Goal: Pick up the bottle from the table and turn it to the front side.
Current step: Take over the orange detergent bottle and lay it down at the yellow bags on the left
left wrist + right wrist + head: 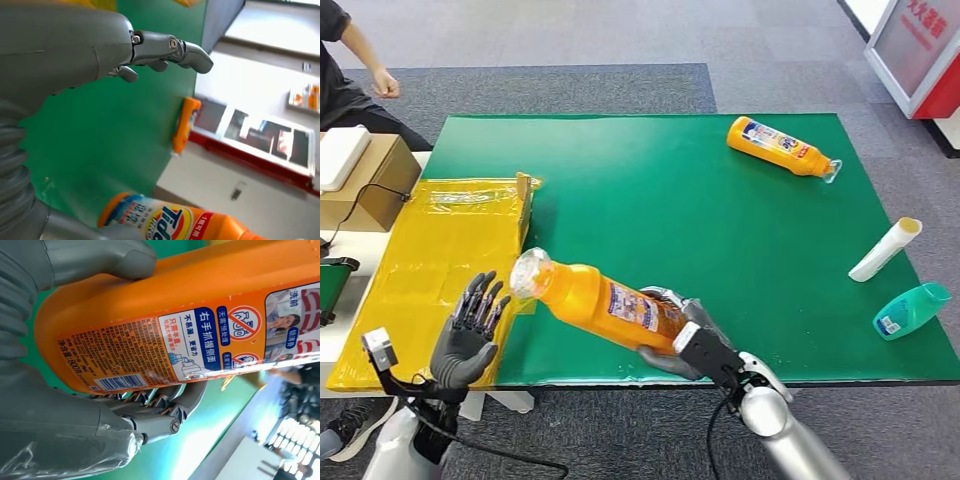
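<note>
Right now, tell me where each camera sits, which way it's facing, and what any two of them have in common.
Head view: high on the body, looking forward and down at the green table; left hand open, right hand gripping the orange bottle.
Left wrist view: behind the left hand, facing across the table.
Right wrist view: behind the right hand, close on the bottle's back label.
Shared: all three show the held bottle.

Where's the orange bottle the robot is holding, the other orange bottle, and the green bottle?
Held orange bottle (603, 303), head view, middle of its body.
Other orange bottle (776, 146), head view, on its label.
Green bottle (912, 309), head view, middle of its side.
</note>
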